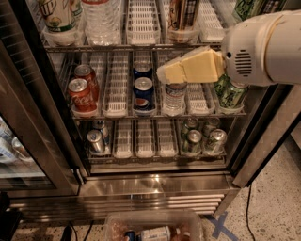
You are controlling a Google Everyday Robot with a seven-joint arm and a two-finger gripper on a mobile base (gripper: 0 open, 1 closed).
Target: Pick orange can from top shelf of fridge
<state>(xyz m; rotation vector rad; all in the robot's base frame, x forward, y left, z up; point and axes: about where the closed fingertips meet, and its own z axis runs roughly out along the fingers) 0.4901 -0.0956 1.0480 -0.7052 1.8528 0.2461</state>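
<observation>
The orange can (182, 13), coppery with dark stripes, stands in a clear cup on the top shelf (141, 46) of the fridge (155, 186), right of centre; its top is cut off by the frame. My gripper (164, 74), pale yellow on a white arm, reaches in from the right. Its tip hangs in front of the second rack, just below the top shelf's front edge and slightly left of the can. It holds nothing that I can see.
On the top shelf: a clear water bottle (101, 19), a labelled bottle (59, 16). Second rack: red Coca-Cola cans (82, 92), Pepsi cans (142, 89), a water bottle (174, 96), green cans (228, 92). The open door (28, 117) stands left; a plastic bin (150, 228) is on the floor.
</observation>
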